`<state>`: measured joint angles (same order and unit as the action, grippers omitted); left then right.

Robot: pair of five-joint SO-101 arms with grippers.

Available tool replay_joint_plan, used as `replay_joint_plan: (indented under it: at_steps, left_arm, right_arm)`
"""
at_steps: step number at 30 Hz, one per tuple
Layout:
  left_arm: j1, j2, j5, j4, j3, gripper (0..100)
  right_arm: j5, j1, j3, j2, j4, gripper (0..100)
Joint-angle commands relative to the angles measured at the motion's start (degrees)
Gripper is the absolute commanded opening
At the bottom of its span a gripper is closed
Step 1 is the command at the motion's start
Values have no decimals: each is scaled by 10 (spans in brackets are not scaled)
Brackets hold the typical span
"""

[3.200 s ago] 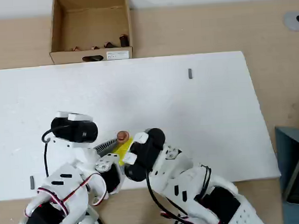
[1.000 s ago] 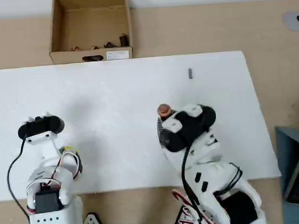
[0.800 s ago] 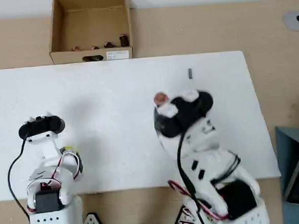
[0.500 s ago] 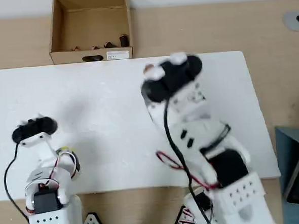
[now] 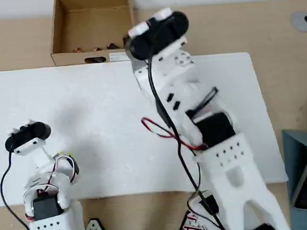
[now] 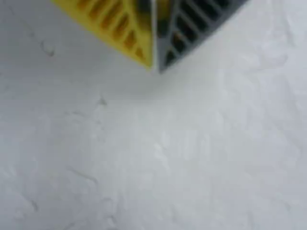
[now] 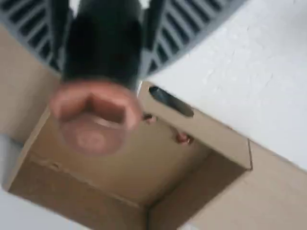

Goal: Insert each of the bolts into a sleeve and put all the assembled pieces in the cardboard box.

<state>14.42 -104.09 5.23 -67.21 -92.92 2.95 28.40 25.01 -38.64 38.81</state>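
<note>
While R claw (image 7: 103, 40) clamps sleeved bolt (image 7: 96, 108) above cardboard box (image 7: 211, 134) | L claw (image 6: 154, 55) — tips together; over white sheet (image 6: 182, 158)

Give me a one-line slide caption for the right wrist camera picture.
Right gripper holds an assembled bolt and sleeve above the open cardboard box, where other pieces already lie.

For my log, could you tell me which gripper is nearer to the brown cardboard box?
Right. The right gripper is above a corner of the cardboard box, shut on a black sleeve with copper-headed bolt; the left gripper is far off over the white foam sheet.
</note>
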Motion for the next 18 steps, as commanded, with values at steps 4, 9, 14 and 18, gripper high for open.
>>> replay_joint_plan:
  at_steps: [4,9,14,18]
  left_arm:
    - [2,-4,2,11,2,5]
    - [2,-4,2,11,2,5]
    - [2,-4,2,11,2,5]
    - [2,-4,2,11,2,5]
  right_arm:
    - [2,-5,-102,76,-57,9]
    - [1,-5,-150,162,-105,9]
    - [-22,-5,-214,283,-164,9]
    - [-43,-5,-278,383,-200,9]
